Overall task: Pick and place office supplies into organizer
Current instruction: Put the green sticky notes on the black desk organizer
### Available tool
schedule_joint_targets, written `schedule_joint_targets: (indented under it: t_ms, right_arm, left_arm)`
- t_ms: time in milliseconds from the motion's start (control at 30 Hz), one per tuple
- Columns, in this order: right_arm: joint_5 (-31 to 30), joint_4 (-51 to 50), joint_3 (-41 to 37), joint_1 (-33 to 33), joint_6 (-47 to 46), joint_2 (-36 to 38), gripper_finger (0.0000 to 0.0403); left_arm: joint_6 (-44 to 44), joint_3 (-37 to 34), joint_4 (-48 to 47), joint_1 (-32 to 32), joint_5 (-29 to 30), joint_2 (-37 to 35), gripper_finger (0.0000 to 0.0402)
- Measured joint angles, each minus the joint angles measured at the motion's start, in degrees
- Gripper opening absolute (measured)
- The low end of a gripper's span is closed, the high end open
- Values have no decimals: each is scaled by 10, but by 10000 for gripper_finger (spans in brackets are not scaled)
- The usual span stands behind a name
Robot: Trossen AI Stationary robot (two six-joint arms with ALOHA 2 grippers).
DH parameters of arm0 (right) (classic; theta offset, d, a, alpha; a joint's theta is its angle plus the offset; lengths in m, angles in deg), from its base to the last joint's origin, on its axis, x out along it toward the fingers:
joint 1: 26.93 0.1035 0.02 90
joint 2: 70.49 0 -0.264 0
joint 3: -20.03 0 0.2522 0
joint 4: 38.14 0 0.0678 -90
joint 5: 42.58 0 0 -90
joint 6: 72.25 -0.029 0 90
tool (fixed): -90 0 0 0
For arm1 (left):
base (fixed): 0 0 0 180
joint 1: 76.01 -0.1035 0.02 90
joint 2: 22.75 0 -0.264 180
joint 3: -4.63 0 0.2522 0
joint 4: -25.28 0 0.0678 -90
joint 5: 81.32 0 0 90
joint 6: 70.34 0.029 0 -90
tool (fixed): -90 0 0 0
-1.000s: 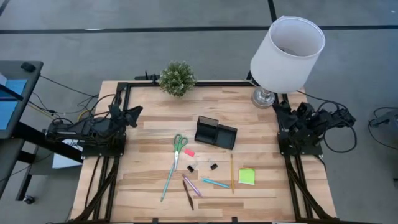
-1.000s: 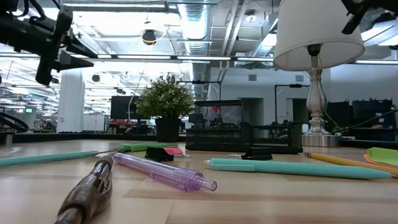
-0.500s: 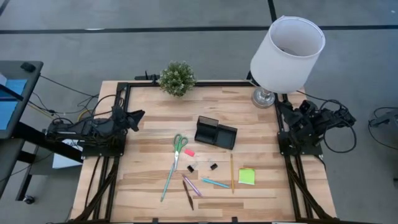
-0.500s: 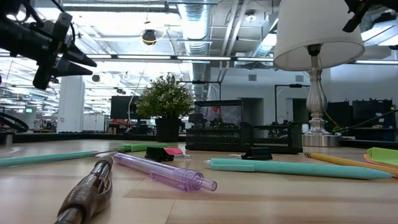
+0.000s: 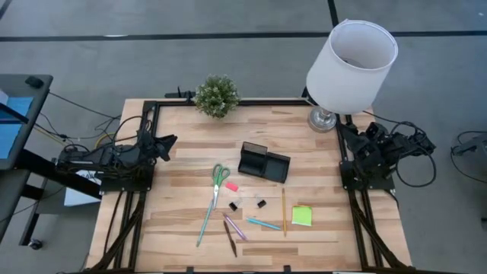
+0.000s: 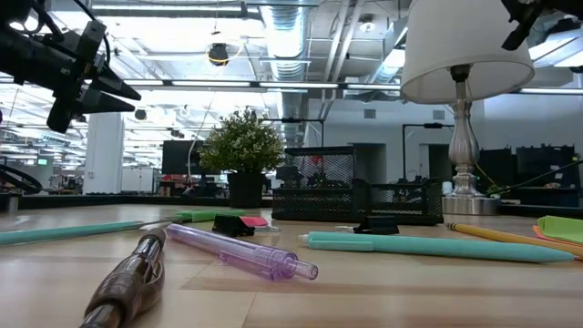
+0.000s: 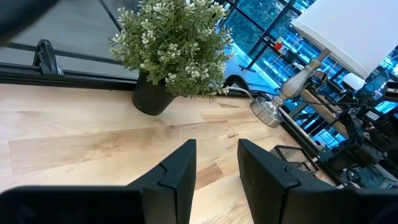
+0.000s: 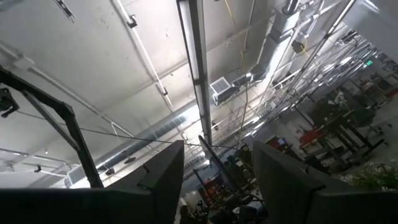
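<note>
The office supplies lie on the wooden table near its middle and front. They are green-handled scissors (image 5: pixel 219 176), a pink eraser (image 5: pixel 231 186), two black binder clips (image 5: pixel 233 205), a yellow pencil (image 5: pixel 284 211), a lime sticky-note pad (image 5: pixel 301 216), and teal (image 5: pixel 263 224), pink (image 5: pixel 234 227) and brown (image 5: pixel 230 240) pens. The black mesh organizer (image 5: pixel 264 163) stands just beyond them. My left gripper (image 7: pixel 216 168) hovers at the table's left edge, open, with nothing between its fingers. My right gripper (image 8: pixel 217 168) is raised at the right edge beside the lamp, open, and points up at the ceiling.
A small potted plant (image 5: pixel 217 96) stands at the far edge, left of centre. A white-shaded lamp (image 5: pixel 351 57) stands at the far right corner, close to my right arm. Bare wood lies between my left gripper and the scissors.
My left gripper has tipped its fingers slightly downward while staying in place at the table's left edge. The supplies and the organizer have kept still.
</note>
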Motion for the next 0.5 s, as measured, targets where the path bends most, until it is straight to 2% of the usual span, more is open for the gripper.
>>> schedule_joint_targets:
  t_ms: [200, 500]
  right_arm:
    - [-59, -2, 0, 0, -2, 0, 173]
    - [-47, -32, 0, 0, -22, -29, 171]
  left_arm:
    - [0, 0, 1, 0, 1, 0, 110]
    - [-1, 0, 2, 0, 5, 0, 110]
